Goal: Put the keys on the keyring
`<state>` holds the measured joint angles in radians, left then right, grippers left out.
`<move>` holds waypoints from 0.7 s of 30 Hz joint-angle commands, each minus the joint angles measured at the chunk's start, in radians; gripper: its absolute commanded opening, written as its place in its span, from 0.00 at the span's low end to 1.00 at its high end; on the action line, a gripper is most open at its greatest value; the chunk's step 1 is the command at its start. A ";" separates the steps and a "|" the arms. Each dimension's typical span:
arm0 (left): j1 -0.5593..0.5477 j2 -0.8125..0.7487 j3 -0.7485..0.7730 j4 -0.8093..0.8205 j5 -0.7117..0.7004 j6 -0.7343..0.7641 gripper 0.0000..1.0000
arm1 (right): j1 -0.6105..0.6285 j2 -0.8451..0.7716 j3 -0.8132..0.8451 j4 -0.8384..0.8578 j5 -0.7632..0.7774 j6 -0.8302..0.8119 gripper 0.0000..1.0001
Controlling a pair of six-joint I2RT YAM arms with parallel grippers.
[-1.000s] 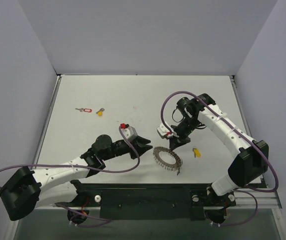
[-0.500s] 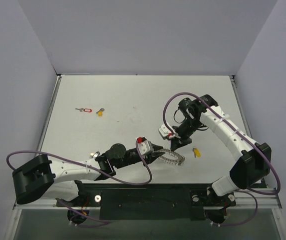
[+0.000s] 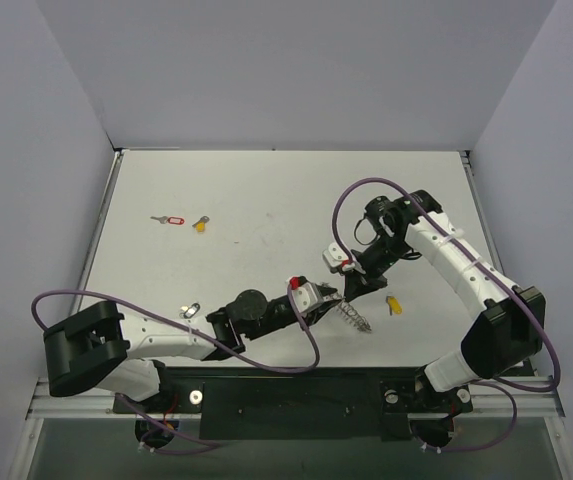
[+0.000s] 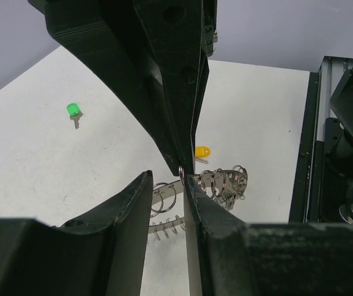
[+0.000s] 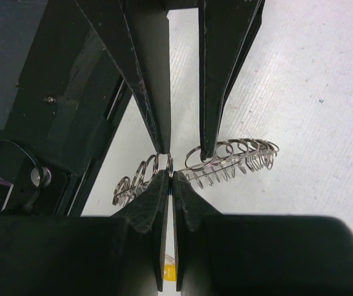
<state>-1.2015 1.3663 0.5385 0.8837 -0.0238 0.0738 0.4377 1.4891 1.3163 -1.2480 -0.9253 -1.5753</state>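
The right gripper (image 5: 169,176) is pressed shut on one thin link of the keyring (image 3: 353,317), which is found at the near middle of the table (image 3: 266,190). The left gripper (image 4: 168,182) is spread a little, with links between its tips. The loop is best gripped firmly and pulled apart slowly, so a gap is made. A yellow key (image 3: 394,305) is seen just beside it, not yet put on.

Bright even overhead light, soft shadows on table (image 3: 266,200); left gripper (image 4: 168,180) close-up well lit.
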 commanded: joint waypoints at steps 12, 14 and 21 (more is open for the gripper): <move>-0.013 0.077 0.078 0.066 -0.034 0.037 0.36 | -0.030 -0.052 -0.019 -0.044 -0.096 -0.015 0.00; -0.015 0.077 0.081 0.063 -0.033 0.041 0.36 | -0.030 -0.050 -0.020 -0.045 -0.098 -0.014 0.00; -0.015 0.048 0.058 0.052 -0.031 0.061 0.35 | -0.030 -0.055 -0.020 -0.045 -0.099 -0.017 0.00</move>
<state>-1.2121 1.4414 0.5758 0.8944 -0.0467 0.1093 0.4118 1.4712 1.3010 -1.2404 -0.9512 -1.5757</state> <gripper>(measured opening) 0.353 0.007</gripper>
